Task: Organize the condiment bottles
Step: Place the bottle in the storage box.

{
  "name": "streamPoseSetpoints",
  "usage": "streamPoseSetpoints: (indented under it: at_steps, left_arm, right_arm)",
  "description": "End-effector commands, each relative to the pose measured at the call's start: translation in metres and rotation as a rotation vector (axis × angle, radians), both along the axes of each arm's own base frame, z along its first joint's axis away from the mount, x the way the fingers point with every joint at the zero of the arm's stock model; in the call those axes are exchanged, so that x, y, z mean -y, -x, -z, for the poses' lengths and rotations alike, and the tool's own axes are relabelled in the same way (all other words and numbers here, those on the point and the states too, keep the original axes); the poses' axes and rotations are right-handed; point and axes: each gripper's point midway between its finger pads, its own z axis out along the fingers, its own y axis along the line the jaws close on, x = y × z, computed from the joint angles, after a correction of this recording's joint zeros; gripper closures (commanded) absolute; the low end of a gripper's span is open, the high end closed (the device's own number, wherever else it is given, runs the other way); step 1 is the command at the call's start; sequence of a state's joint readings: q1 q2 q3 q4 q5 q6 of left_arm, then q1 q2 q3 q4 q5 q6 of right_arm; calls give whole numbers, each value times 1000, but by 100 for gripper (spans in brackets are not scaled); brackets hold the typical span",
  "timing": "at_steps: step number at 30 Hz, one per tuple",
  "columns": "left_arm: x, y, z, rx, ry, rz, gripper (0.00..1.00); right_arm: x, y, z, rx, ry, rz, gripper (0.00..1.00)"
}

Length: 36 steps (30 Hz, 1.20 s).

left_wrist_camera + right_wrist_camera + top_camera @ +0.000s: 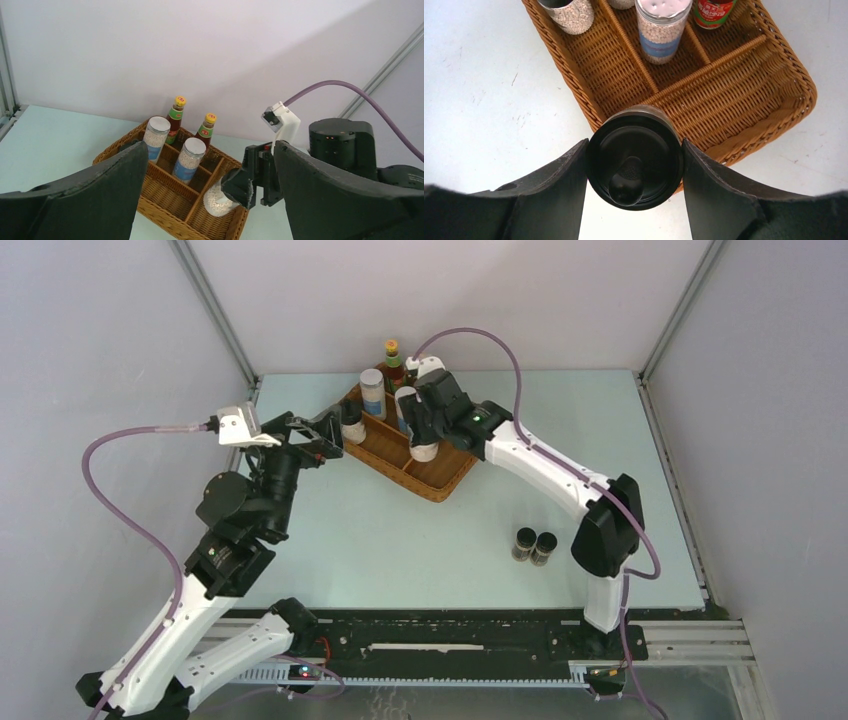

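Note:
A black-capped beige shaker (634,160) hangs tilted over the end compartment of the wicker tray (440,490), with my right gripper (634,167) shut on its cap; the top view shows that shaker (425,445) under the right gripper (424,425). A second shaker (352,423) stands in the tray's left compartment, well below my open left gripper (335,437). Two blue-labelled jars (156,135) (189,159) and two red-brown sauce bottles (176,116) (206,129) stand in the tray's far compartments. Two tiny dark vials (533,545) sit on the table to the right. Nothing lies between the left gripper's fingers (90,195).
The tray (165,220) lies diagonally at the back middle of the pale table. The right arm (560,480) reaches across from the right, close above the tray. Grey walls and metal posts (215,310) close in the back and sides.

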<state>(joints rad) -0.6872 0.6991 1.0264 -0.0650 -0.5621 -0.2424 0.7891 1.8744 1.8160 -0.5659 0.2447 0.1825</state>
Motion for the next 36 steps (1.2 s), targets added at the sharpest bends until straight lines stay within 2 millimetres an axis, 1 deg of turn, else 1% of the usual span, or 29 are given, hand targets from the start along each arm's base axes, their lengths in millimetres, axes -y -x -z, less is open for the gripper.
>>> streamPoseSetpoints:
  at_steps: [1, 8, 19, 30, 36]
  left_arm:
    - [-1, -2, 10, -7, -29, -14, 0]
    - [1, -2, 11, -6, -31, -8, 0]
    - [-1, -1, 12, -4, -33, -15, 0]
    - [-3, 0, 12, 0, -35, -19, 0]
    - [-6, 1, 15, 8, -31, -27, 0]
  right_arm:
    - [-24, -9, -36, 87, -50, -52, 100]
    - [-42, -19, -26, 95, -46, -88, 100]
    - [-68, -31, -23, 123, -34, -151, 100]
    - [-86, -42, -17, 145, -31, -188, 100]
    - [-89, -47, -12, 156, -20, -197, 100]
